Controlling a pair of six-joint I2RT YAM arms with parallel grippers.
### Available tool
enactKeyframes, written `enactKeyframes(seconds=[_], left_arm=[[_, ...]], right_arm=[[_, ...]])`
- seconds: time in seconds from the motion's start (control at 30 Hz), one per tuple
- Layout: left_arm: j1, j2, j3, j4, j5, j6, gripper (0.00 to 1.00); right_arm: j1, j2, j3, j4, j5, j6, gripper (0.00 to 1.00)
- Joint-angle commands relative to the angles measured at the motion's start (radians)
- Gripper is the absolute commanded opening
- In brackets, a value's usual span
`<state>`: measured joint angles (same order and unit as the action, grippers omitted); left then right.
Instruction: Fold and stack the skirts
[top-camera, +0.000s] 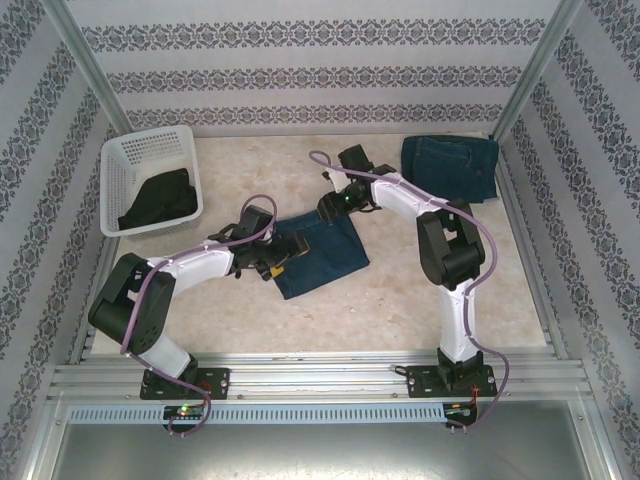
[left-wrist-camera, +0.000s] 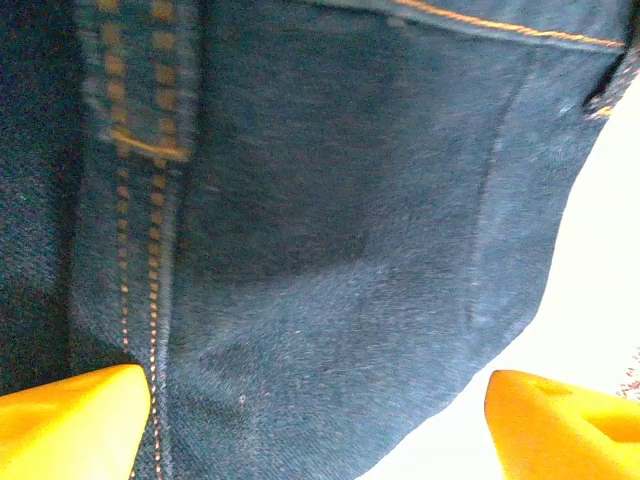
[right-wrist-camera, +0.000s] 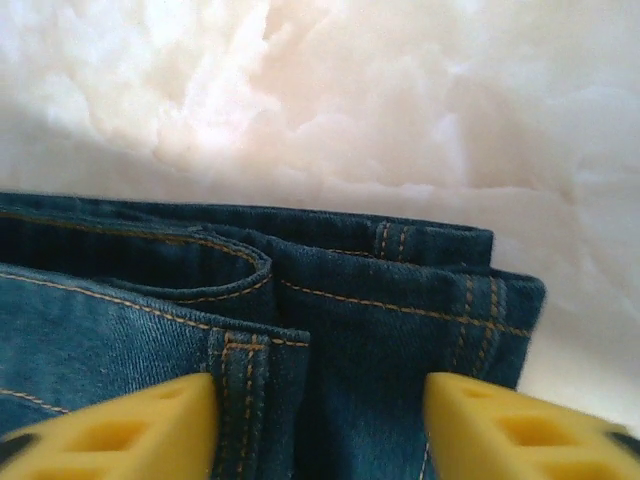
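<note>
In the middle of the overhead view the denim skirt (top-camera: 325, 255) lies on the counter (top-camera: 400, 310) with both my pincers at its edges. My left pincer (top-camera: 272, 262) hangs released over its left side, fingers spread wide and gripping nothing. My right pincer (top-camera: 335, 203) is at the upper edge, jaws apart over the layered waistband, nothing pinched. My worry is the layers: if I close on the top one alone, lifting would peel the fold open, and a shallow bite on thick seams could slip and leave the cloth skewed. At upper left, the white basket (top-camera: 112, 165) holds the black skirt (top-camera: 157, 200), crumpled. A folded denim skirt (top-camera: 450, 168) rests at upper right, outside any container.
</note>
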<state>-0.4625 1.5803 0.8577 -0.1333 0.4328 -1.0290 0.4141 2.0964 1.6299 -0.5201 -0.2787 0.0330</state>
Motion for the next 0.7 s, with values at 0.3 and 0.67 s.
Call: enactKeyframes(seconds=[0.3,0.67], left_arm=[[-0.03,0.028,0.198,-0.031,0.083,0.078,1.0],[-0.03,0.152,0.149,-0.007,0.018,0.005,1.0]], right_arm=[[-0.163,-0.187,-0.269,-0.001,-0.291,0.14,0.98],[-0.172,-0.065,-0.248,-0.037,-0.415,0.119,0.98]])
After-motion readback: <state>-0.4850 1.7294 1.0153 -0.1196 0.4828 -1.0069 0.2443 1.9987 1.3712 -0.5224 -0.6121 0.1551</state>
